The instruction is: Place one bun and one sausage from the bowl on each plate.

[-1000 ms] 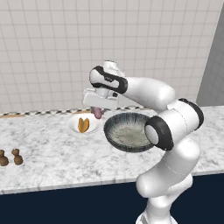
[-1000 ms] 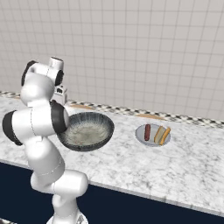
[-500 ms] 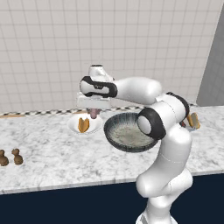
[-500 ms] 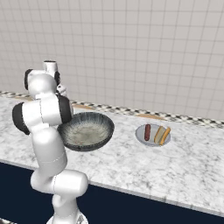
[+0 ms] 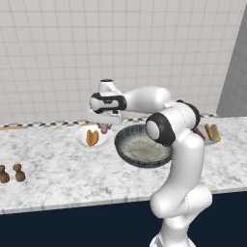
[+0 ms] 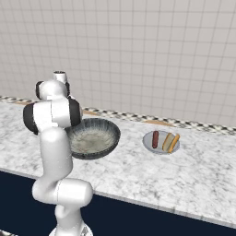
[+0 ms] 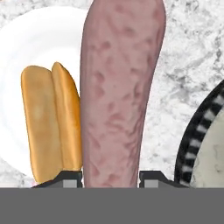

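Over the white plate [image 5: 79, 138], at the bowl's [image 5: 141, 149] 9 o'clock, the pincer [image 5: 104, 126] has swung nearer, clamped on 1 pink mottled sausage [image 7: 120, 92] beside the bun [image 7: 51, 120].

Arm swung leftward from above the bowl [image 5: 143, 150] rim; the gripper [image 5: 104, 128], clamped on the sausage [image 5: 103, 128], now hangs over the white plate [image 5: 82, 140] beside its bun [image 5: 91, 137], lower than before.

I see a pale tiled wall [image 5: 58, 58] behind a grey-white marbled bench [image 5: 58, 178], with a checkered strip [image 6: 193, 123] where they meet. The bench front [image 6: 161, 216] is dark navy. A plain grey panel [image 5: 234, 72] stands at the far right in my left base view.
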